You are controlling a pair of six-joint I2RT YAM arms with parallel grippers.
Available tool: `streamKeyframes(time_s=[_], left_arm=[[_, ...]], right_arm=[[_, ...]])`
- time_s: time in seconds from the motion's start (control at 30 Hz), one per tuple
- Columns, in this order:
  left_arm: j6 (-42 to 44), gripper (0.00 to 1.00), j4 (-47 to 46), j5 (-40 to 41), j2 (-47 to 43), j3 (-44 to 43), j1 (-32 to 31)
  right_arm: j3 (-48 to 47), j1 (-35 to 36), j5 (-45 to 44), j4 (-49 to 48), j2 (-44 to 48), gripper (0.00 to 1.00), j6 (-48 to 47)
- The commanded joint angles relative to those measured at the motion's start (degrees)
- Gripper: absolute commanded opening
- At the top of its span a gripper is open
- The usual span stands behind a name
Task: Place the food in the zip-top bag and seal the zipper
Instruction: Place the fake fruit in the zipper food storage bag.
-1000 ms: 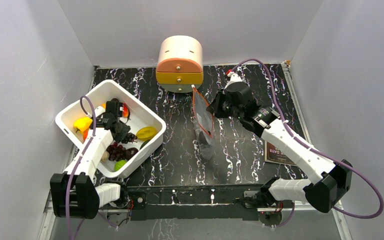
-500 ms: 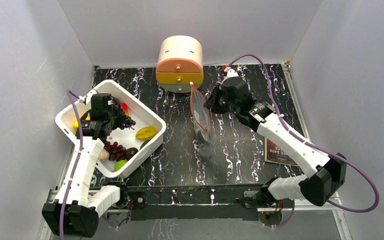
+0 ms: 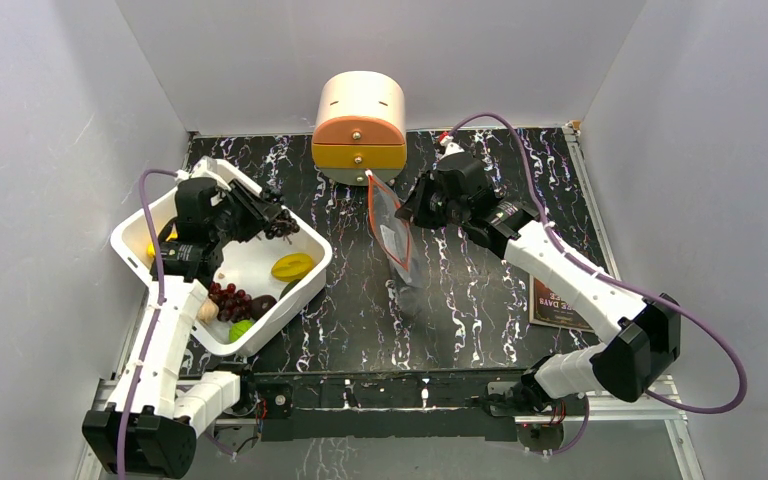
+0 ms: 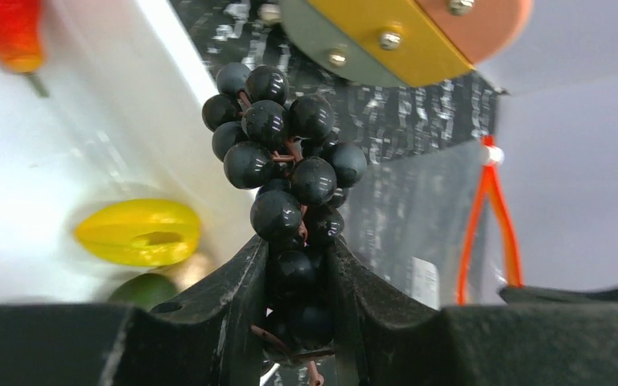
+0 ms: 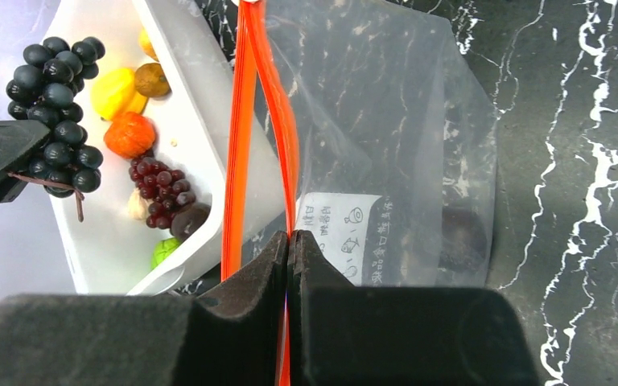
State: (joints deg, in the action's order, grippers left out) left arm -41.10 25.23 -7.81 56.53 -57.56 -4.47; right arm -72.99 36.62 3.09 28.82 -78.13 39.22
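Observation:
My left gripper is shut on a dark purple grape bunch and holds it above the white tub's far right side. In the left wrist view the bunch sticks out from between the fingers. My right gripper is shut on one side of the red-orange zipper and holds the clear zip-top bag upright, its mouth slightly open. A dark piece lies inside the bag. A yellow star fruit, red grapes and a green piece lie in the tub.
A round pink and orange drawer box stands at the back middle, just behind the bag. A brown card lies under the right arm. White walls close in the black marbled table on three sides.
My left gripper has lifted the dark grape bunch out of the tub and swung it up and to the right. My right gripper has carried the bag's rim a little to the left.

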Motion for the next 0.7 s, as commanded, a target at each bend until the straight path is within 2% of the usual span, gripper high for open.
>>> streamKeyframes(time_s=[0.0,0.33,0.6,0.67], left_arm=[[-3.1,0.25,-9.6,-9.6,-0.5,-1.0,-2.6],[-7.3,0.26,-24.0,-14.1,2.1,1.2,-15.8],[-12.5,0.28,-33.2,-16.8,5.3,3.8,-22.3],[-14.0,0.28,-37.2,-19.7,6.9,4.6,-23.9]], right_arm=[[-1.5,-0.1,2.2,-5.3,-0.4,0.0,2.2],[-1.4,-0.1,3.9,-9.3,-0.5,0.0,4.8],[-0.3,-0.1,5.2,-12.9,0.4,0.0,5.3],[-0.1,-0.1,5.7,-13.8,0.4,0.0,5.0]])
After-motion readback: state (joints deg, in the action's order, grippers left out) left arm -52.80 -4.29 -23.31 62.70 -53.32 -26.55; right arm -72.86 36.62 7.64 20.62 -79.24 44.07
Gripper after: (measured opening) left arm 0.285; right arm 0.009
